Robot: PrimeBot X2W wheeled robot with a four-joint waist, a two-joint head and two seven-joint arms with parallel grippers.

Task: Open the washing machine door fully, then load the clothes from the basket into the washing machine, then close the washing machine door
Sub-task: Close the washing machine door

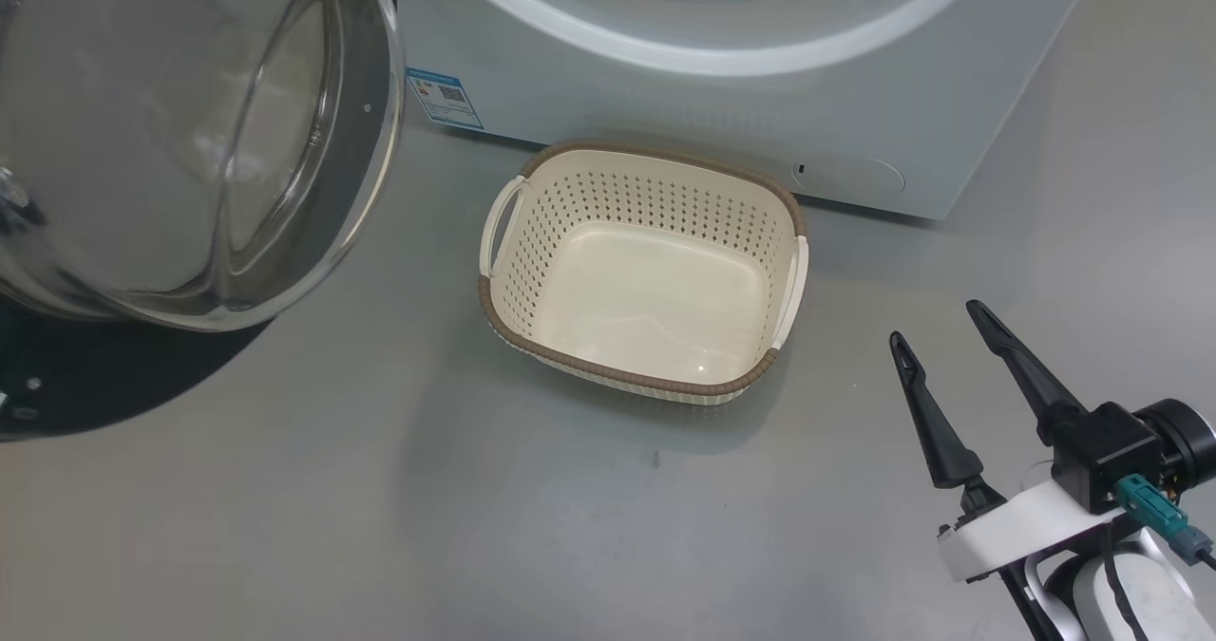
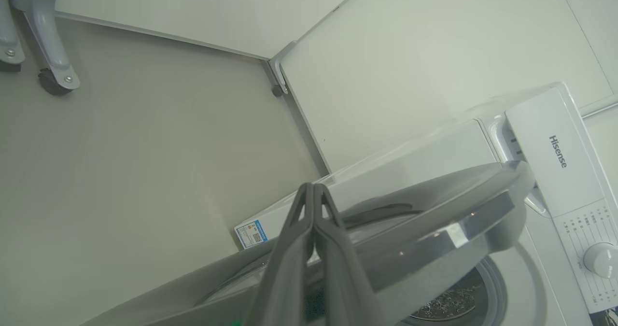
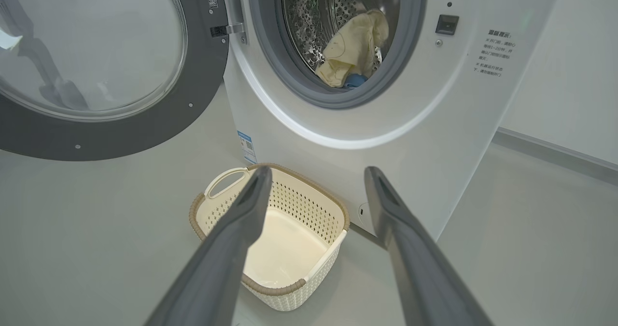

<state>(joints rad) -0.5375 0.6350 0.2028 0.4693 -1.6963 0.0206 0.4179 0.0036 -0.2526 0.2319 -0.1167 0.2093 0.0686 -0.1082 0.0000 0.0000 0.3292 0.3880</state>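
Cream clothes (image 3: 355,46) lie in the washing machine (image 1: 665,100); the basket (image 1: 627,372) is empty. My left fingers (image 2: 314,193), pressed together and empty, sit by the open door (image 3: 193,99); right fingers (image 1: 1021,366) gape, empty. Closing could pinch cloth lying near the gasket (image 3: 411,36).

Bright, even light casts soft shadows beside the basket (image 1: 646,199).

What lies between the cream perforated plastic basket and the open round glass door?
Nothing; the head view shows bare grey floor between basket and door.
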